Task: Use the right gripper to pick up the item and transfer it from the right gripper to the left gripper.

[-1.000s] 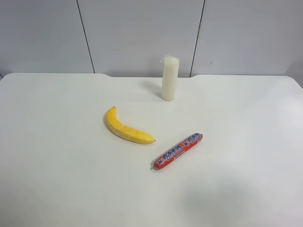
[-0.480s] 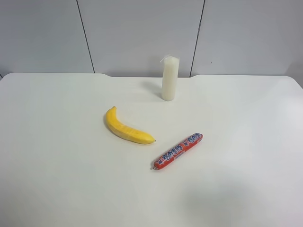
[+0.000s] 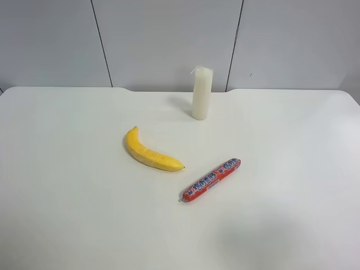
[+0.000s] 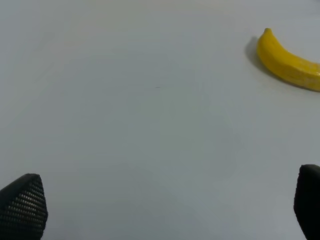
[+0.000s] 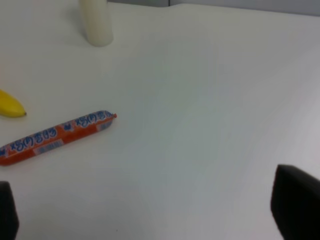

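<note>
The curved yellow banana lies on the white table, left of centre in the exterior high view. Neither arm shows in that view. In the right wrist view only the banana's tip shows at the picture's edge. My right gripper is open and empty above bare table, its black fingertips far apart. In the left wrist view the banana lies far off. My left gripper is open and empty, one textured fingertip at each lower corner.
A red wrapped sausage stick lies just right of the banana; it also shows in the right wrist view. A white pillar candle stands upright at the back of the table, near the grey wall panels.
</note>
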